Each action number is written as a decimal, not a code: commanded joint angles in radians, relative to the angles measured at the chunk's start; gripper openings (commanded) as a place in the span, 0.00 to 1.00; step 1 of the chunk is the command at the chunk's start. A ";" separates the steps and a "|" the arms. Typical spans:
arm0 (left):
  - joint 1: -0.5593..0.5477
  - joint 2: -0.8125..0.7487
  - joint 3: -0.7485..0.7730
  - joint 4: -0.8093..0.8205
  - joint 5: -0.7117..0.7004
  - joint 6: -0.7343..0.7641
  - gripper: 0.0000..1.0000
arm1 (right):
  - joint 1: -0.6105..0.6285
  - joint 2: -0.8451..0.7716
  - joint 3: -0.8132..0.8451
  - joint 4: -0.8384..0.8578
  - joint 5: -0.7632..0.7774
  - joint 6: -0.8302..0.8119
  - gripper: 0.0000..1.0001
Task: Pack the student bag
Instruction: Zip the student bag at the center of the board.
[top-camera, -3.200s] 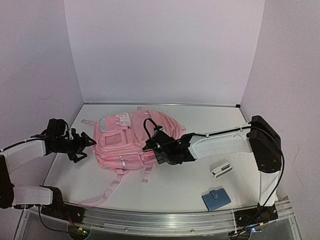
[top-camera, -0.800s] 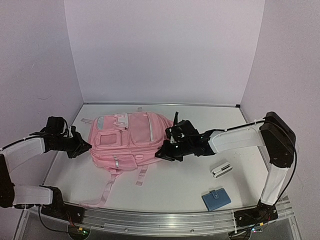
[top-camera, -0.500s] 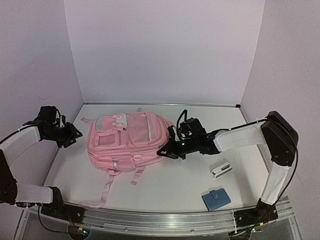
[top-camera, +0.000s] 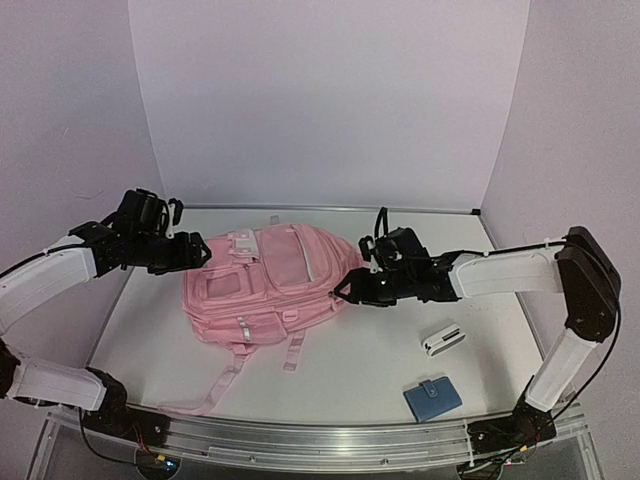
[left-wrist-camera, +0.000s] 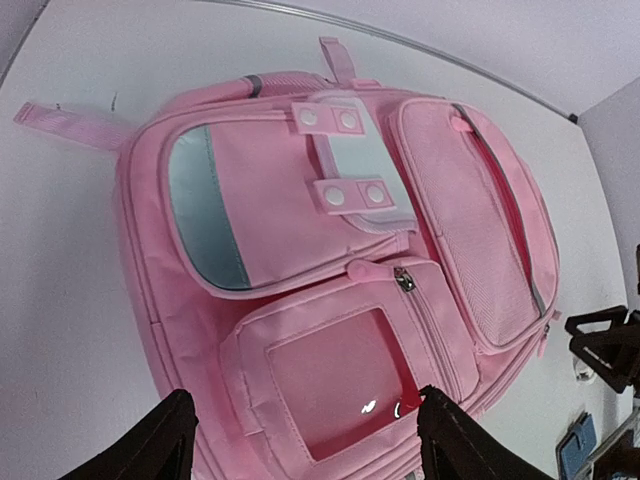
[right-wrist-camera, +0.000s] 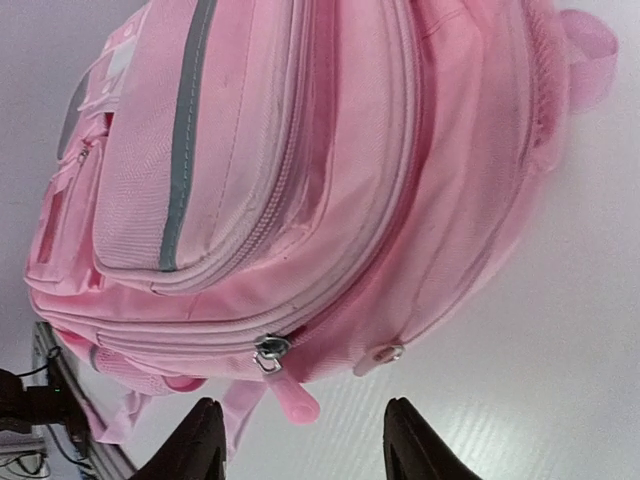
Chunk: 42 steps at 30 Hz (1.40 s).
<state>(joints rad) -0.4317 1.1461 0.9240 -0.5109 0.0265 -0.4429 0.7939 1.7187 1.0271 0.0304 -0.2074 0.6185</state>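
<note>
At mid-table, bag unheld, zips shut
Left of centre on the table (top-camera: 350, 370), the bag (top-camera: 265, 285) is laid front-up; the left gripper (left-wrist-camera: 300, 450) and right gripper (right-wrist-camera: 305, 440) are both seen with jaws apart, clamped on nothing; the zip pull (right-wrist-camera: 288, 398), just off the right fingertips, is small and could be missed; the soft bag could be dragged or bunched if tugged unpinned; every zip appears closed, nothing is seen inside; the wallet (top-camera: 432, 398) and a white case (top-camera: 441, 340) lie outside, near right.

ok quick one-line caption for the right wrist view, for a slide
Right end effector open, facing the zip pulls on the pink student bag, which lies on the white table.
</note>
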 joint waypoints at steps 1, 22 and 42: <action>-0.080 0.069 0.065 0.070 -0.030 0.048 0.76 | 0.048 -0.055 0.024 -0.125 0.203 -0.126 0.52; -0.184 0.157 0.068 0.143 0.032 0.053 0.75 | 0.221 0.225 0.314 -0.354 0.542 -0.172 0.23; -0.566 0.561 0.252 0.243 -0.144 0.377 0.64 | 0.119 0.023 0.140 -0.144 -0.051 -0.181 0.00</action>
<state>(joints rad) -0.9851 1.6512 1.1173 -0.3128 -0.0304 -0.1353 0.9108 1.7995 1.1873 -0.2036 -0.0793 0.4464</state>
